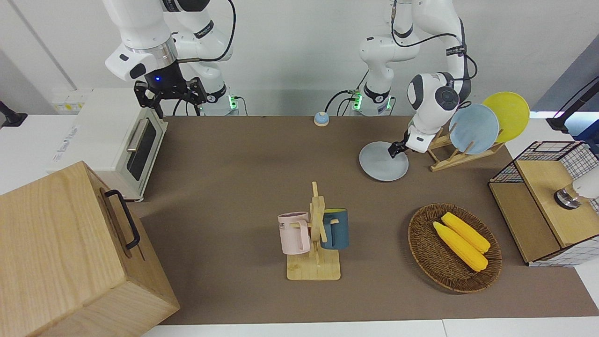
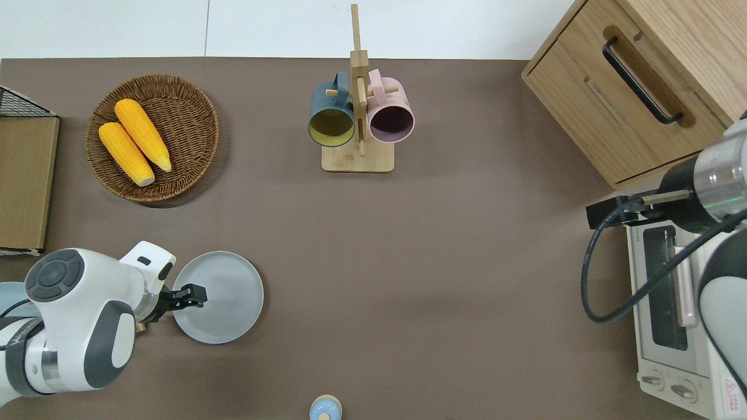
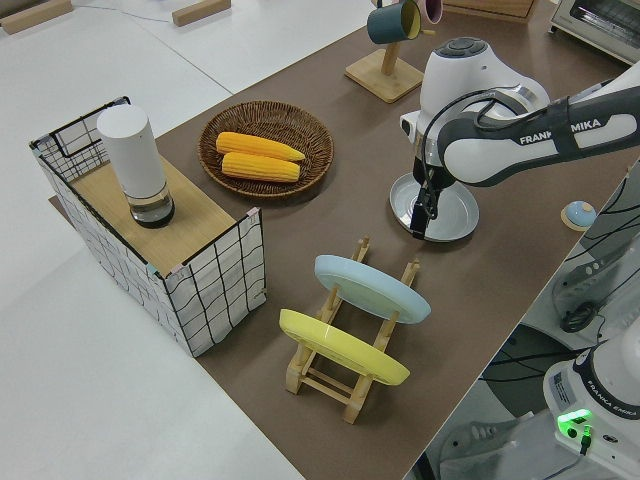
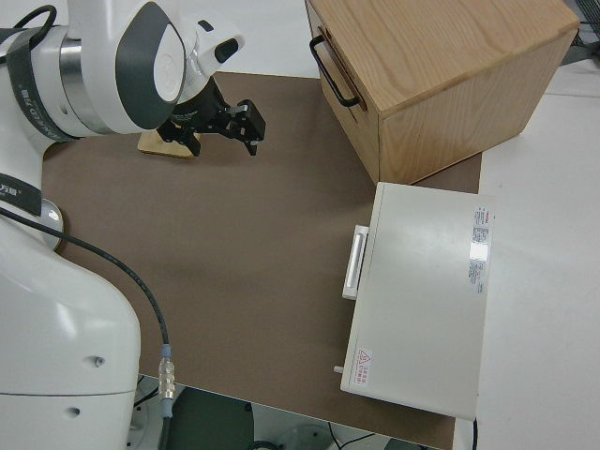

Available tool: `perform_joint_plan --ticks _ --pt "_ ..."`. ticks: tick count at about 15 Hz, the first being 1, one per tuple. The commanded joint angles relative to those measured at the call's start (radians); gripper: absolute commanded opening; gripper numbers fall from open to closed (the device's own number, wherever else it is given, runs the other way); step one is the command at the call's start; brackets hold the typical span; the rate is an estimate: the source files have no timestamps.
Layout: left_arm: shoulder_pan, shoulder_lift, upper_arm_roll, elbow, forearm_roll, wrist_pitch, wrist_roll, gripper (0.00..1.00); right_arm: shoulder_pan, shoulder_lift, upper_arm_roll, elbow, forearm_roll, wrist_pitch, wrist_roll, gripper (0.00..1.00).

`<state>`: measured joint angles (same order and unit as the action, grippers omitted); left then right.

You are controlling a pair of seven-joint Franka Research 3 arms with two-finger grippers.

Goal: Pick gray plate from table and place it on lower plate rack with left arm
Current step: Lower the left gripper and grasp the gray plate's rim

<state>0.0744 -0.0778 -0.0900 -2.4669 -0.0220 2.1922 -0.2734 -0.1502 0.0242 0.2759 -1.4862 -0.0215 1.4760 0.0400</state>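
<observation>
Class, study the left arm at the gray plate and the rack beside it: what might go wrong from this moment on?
1. The left gripper sits at the gray plate's rim; so thin an edge hold might slip as the plate lifts off the table.
2. The lower plate rack already holds the light blue plate and the yellow plate; the incoming plate could knock them.
3. The rack stands close by, so the swing is tight.

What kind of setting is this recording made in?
Probably a lab table dressed as a mock kitchen: a white toaster oven, a wooden rack holding plates, and a wicker basket of corn, with two robot arms mounted at one edge.
</observation>
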Motion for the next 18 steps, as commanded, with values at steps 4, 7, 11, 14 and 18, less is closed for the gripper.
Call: perform_joint_plan --ticks 4,7,11,14,18 --pt "0.016 0.036 -0.004 -0.004 0.010 0.046 -0.017 0.74 -0.019 -0.003 0.017 0.009 -0.001 -0.014 0.012 0.983" --pt "0.016 0.038 -0.002 -0.004 0.004 0.057 -0.044 0.44 -0.019 -0.003 0.017 0.009 -0.001 -0.014 0.012 0.983" --pt "0.016 0.038 -0.002 -0.001 0.002 0.058 -0.044 0.00 -0.019 -0.003 0.016 0.009 -0.001 -0.014 0.012 0.983" --pt "0.016 0.039 -0.002 0.000 0.001 0.058 -0.044 0.00 -0.019 -0.003 0.017 0.009 -0.001 -0.014 0.012 0.983" --pt "0.018 0.039 0.000 0.003 -0.001 0.058 -0.044 0.00 -0.019 -0.001 0.017 0.009 -0.001 -0.014 0.012 0.983"
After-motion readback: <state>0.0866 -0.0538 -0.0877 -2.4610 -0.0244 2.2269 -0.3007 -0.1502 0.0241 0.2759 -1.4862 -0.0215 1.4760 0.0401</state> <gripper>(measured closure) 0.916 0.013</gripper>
